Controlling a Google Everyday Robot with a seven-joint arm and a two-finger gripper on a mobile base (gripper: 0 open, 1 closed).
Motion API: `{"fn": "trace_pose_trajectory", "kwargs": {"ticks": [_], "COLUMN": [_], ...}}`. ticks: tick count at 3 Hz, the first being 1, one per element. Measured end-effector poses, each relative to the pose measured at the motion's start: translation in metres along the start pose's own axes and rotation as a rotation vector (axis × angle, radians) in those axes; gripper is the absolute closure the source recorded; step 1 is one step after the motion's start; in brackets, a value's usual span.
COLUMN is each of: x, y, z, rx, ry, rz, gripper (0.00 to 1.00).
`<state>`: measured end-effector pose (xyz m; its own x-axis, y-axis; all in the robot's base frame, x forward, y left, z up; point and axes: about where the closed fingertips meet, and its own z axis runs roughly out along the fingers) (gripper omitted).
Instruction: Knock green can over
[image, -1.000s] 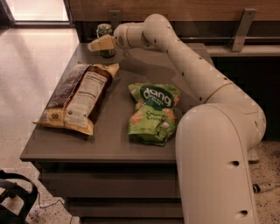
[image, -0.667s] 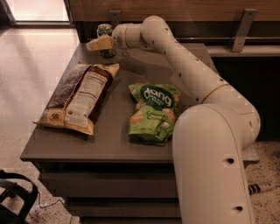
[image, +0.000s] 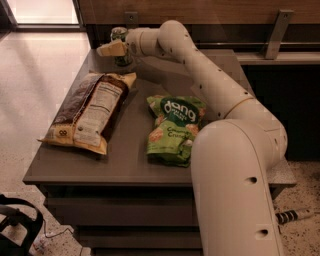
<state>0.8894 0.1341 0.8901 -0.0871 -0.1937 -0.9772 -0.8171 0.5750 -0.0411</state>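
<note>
The green can stands upright at the far left corner of the grey table. It is small, green with white patterning and a silver top. My gripper reaches in from the right and sits right in front of the can, hiding its middle part. Its pale fingers point left, level with the can's body. Whether they touch the can does not show.
A large brown snack bag lies flat on the table's left side. A green "dang" snack bag lies flat in the middle. My arm spans the table's right side. A wooden wall runs behind the table.
The arm has shifted slightly left, bringing the gripper closer across the front of the can. The can still stands upright. The bags have not moved.
</note>
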Motion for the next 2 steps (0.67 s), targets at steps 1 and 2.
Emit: {"fn": "trace_pose_trajectory", "kwargs": {"ticks": [1,2], "x": [0.0008,0.0018], "y": [0.002,0.0044], "z": [0.0021,0.0048], "rx": [-0.004,-0.008], "ry": [0.001,0.002], "rz": [0.001,0.002], "gripper": [0.39,0.62]}}
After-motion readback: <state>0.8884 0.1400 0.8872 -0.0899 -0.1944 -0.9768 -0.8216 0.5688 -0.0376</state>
